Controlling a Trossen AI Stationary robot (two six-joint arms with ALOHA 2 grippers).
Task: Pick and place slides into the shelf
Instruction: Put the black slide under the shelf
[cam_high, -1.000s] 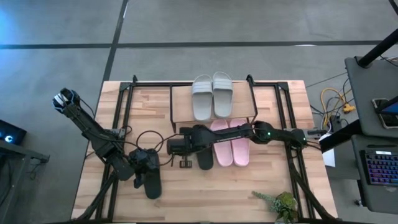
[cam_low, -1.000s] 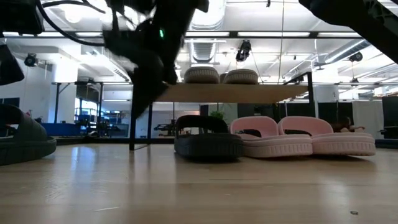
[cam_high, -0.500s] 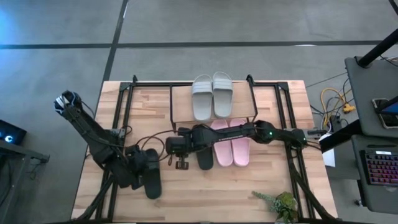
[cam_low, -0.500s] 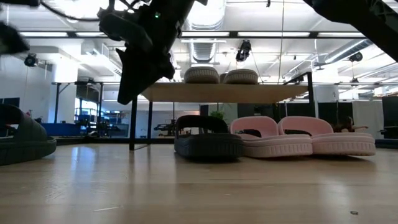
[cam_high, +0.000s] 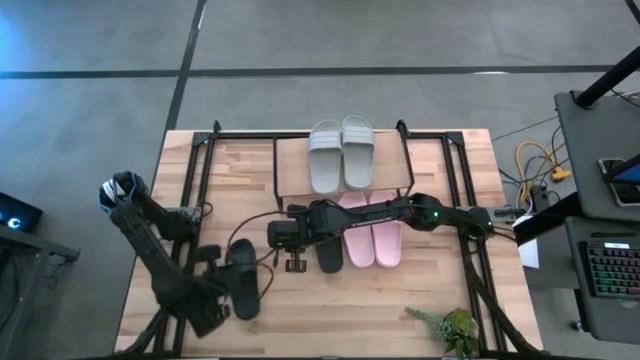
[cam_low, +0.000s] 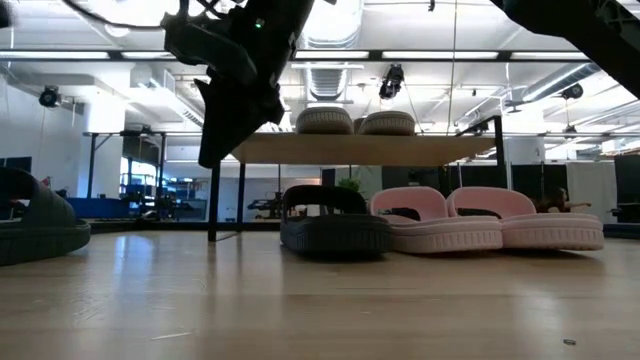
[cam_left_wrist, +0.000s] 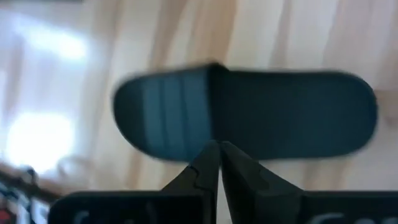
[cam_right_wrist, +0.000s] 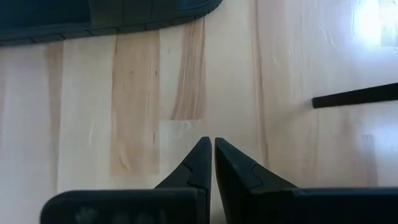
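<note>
Shelf (cam_high: 340, 150) at the far middle of the tabletop (cam_high: 420, 300): grey-green pair (cam_high: 341, 153) on its plank top, side by side. Under/in front of the plank: pink pair (cam_high: 372, 228) side by side, one black slide (cam_high: 329, 250) touching the pink pair's left side. In the low view the same row sits on the tabletop below the plank (cam_low: 370, 149): black (cam_low: 334, 227), then two pink (cam_low: 490, 227), with the grey-green heels (cam_low: 356, 121) showing on top.

Second black slide (cam_high: 243, 290) lies apart on the tabletop, front left, not on the shelf. Left pincer (cam_high: 215, 310) is beside it at the front-left edge, fingers closed on nothing; its wrist view has the closed tips (cam_left_wrist: 217, 163) pointing at that slide (cam_left_wrist: 245, 112), blurred.

Right pincer (cam_high: 290, 262) is above bare tabletop just left of the shelved black slide, fingers closed (cam_right_wrist: 208, 160), empty; the other black slide's edge (cam_right_wrist: 106, 15) shows beyond them.

No readable writing or brand marks on anything.
</note>
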